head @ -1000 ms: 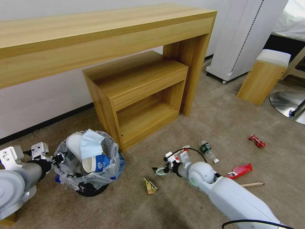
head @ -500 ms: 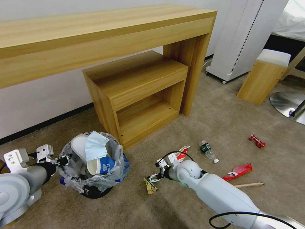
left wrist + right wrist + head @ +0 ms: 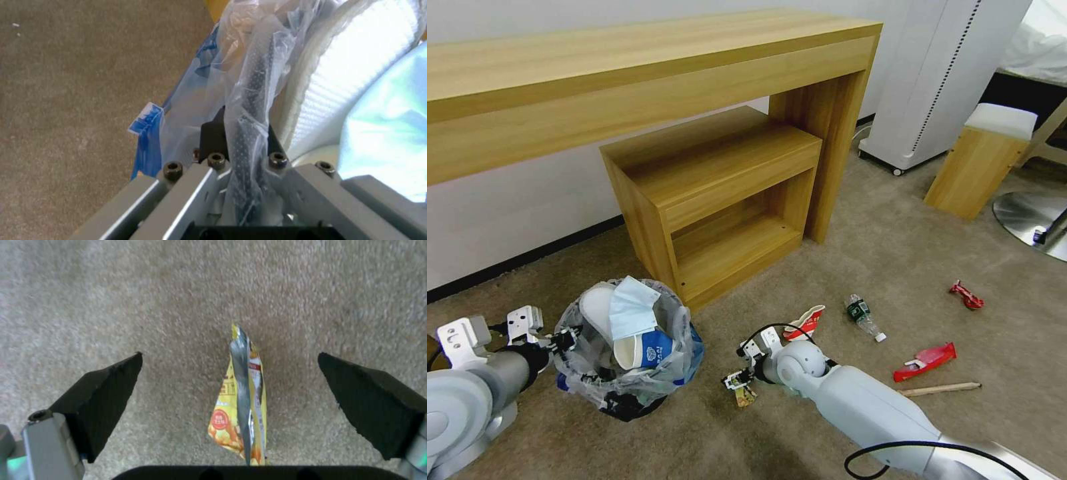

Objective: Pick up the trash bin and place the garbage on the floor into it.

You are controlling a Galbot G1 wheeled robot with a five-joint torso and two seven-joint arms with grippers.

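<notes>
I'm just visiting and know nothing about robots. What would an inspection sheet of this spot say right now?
Surface: beige carpet.
Job's things: bin holds mask, cup, slipper; yellow wrapper on the floor.
Clutter: crushed bowl, bottle, red wrappers, stick lie scattered.
Grippers: left hand shut on the bin's rim; right hand open astride the wrapper.
Cables: black cable on the right arm.
Surroundings: wooden desk, shelf unit.

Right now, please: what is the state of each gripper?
Left gripper: shut on the trash bin rim.
Right gripper: open, around the yellow wrapper on the carpet.
</notes>
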